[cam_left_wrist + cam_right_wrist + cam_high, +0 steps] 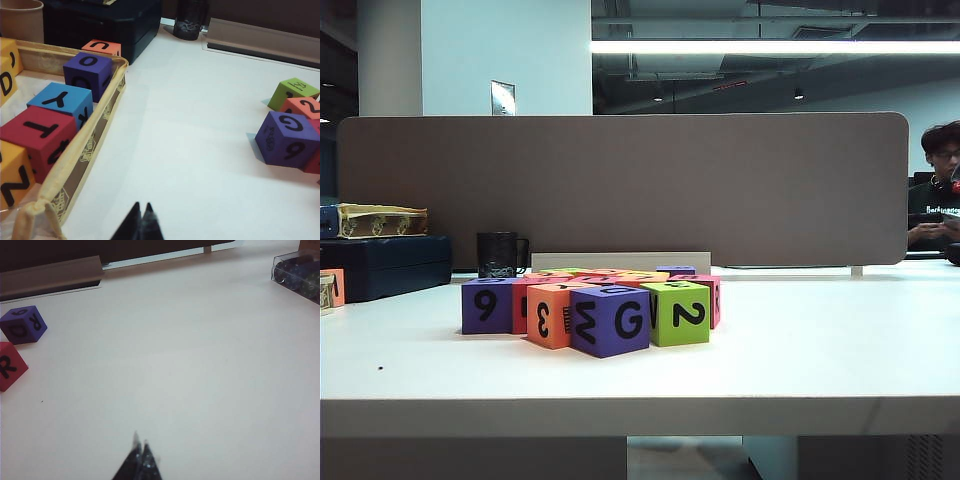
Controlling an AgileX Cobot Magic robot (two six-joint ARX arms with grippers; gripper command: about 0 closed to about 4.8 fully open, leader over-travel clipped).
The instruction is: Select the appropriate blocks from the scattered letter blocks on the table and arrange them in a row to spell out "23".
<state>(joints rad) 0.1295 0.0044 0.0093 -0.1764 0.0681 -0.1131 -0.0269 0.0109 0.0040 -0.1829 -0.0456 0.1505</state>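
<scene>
Left gripper (pixel 141 220) and right gripper (pixel 140 460): both pressed together, empty, hovering over bare table (pixel 800 350), touching nothing.

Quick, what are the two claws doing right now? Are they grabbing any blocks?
Left claw: closed, holding nothing, above the bare white tabletop.
Right claw: closed, holding nothing, also over bare table.

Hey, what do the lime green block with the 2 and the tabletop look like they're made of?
The lime green block looks like soft foam: matte, uniformly coloured faces with no shine and a flat black printed digit, though the material isn't certain. The table looks like a smooth white laminate or painted board, with a faint sheen and a thick plain front edge.
</scene>
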